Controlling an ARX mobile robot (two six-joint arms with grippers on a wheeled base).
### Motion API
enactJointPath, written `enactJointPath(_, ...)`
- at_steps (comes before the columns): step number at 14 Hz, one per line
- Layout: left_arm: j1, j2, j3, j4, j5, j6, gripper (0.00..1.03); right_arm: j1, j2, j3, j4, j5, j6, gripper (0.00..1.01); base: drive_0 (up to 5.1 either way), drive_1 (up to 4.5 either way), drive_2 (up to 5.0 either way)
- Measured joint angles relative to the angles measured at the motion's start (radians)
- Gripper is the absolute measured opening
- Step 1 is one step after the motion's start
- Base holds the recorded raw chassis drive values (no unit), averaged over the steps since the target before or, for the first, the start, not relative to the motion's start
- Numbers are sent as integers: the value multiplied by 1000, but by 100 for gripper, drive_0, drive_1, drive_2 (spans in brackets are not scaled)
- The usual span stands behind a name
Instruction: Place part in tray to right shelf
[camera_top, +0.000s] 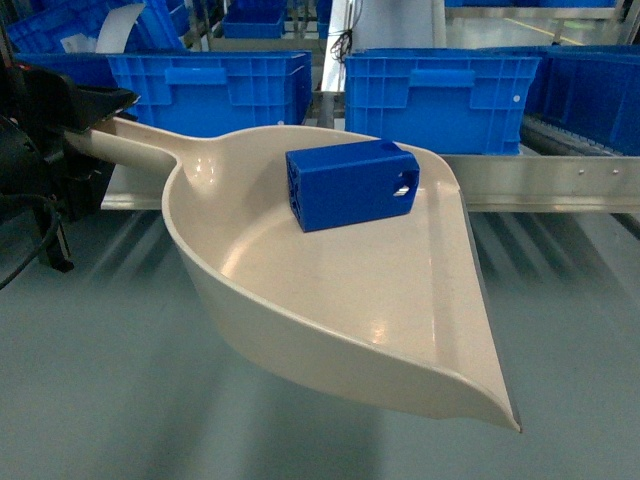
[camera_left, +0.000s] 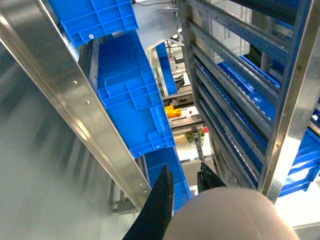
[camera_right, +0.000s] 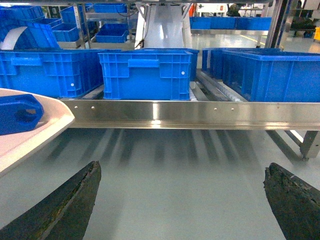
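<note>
Ahead of your left gripper (camera_top: 85, 125), out in the bowl of the tray (camera_top: 330, 300), the part (camera_top: 350, 183) lies on its side, holes showing at one end. It sits toward the back wall of the scoop, well short of the flat front lip. So the loading looks done; what is left, as I judge it, is the carry and the set-down on the right shelf (camera_top: 560, 183).

Your left gripper is closed around the tray's handle at the head view's left edge. The left wrist view shows the two dark fingers either side of a cream surface, most likely that handle. The tray hangs above the grey floor, its lip pointing away from the gripper, and it does not yet rest on the rack.

Your right gripper (camera_right: 182, 210) is wide apart and empty, with the steel front rail straight ahead of it and blue crates (camera_right: 145, 75) on the rollers behind.

No brand or label can be read. The small markings on a frame in the left wrist view are too tiny to make out.
</note>
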Motion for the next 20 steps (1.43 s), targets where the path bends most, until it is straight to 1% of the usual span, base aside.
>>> enactJointPath(17,4,0,0,-2,-1,1,12,0,0,0,0,0,0,98,-4,391,-400)
enactJointPath(20,4,1,1,-2,0,0,12,0,2,0,-1,0,0,98,0,0,0)
